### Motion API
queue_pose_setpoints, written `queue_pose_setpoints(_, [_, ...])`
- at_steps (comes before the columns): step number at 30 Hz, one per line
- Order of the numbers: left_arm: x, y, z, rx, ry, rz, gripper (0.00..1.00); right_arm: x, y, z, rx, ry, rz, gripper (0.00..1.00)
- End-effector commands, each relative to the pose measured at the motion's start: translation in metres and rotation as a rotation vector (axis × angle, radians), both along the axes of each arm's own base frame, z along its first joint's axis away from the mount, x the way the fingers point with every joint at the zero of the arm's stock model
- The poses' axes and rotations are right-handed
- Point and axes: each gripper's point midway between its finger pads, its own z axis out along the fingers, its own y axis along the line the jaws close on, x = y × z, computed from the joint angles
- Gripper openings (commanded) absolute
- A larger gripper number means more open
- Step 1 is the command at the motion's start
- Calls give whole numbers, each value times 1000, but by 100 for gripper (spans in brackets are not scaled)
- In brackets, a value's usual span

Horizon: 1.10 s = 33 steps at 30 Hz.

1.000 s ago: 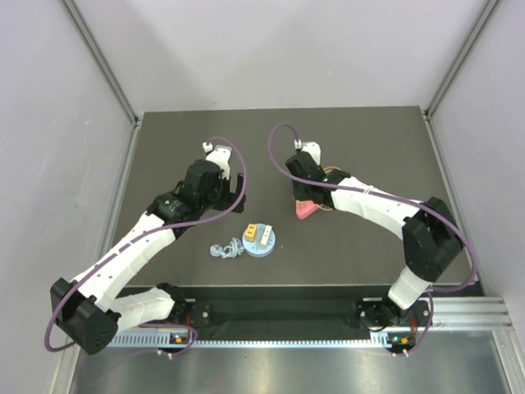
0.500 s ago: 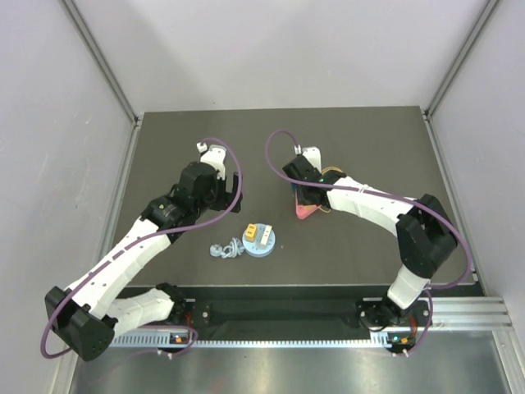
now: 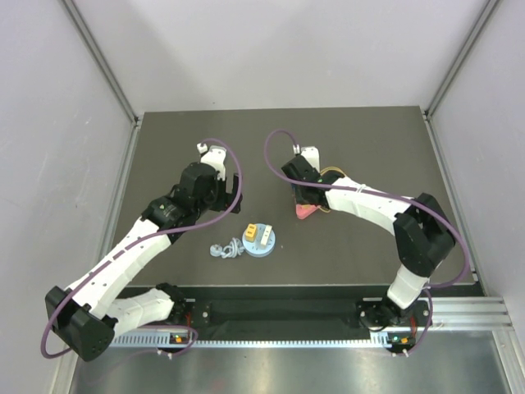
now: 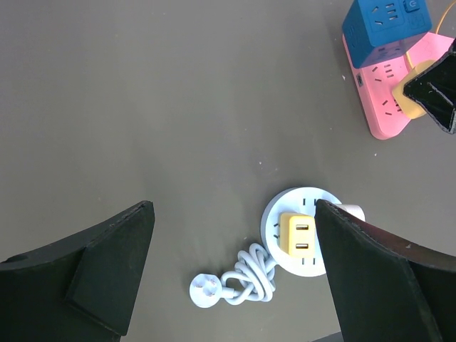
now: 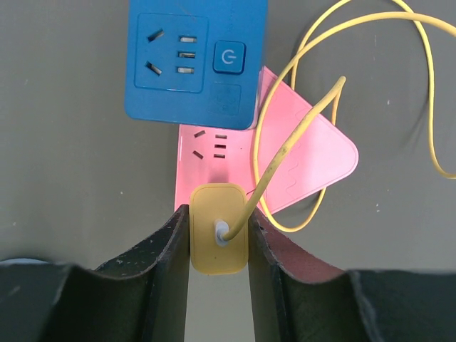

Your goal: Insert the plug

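Two white arms (image 3: 123,256) w/ black joints (image 3: 422,238), purple cables (image 3: 265,153) — black wedge fingers (image 5: 146,267), scuffed

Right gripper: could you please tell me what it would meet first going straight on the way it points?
Probably the pink power strip, just ahead of the yellow plug it holds; depth is unclear.

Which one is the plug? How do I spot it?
On the dark table, find the pink triangular power strip by the blue socket cube. The plug is the small yellow block pinched in the right tool over it, the only piece trailing a thin yellow cable.
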Motion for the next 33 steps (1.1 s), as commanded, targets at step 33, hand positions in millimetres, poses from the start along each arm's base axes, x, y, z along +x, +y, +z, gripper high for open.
queue_pose_setpoints(33, [3, -2, 14, -31, -61, -6, 99, -44, -2, -68, -164, 41, -28, 0])
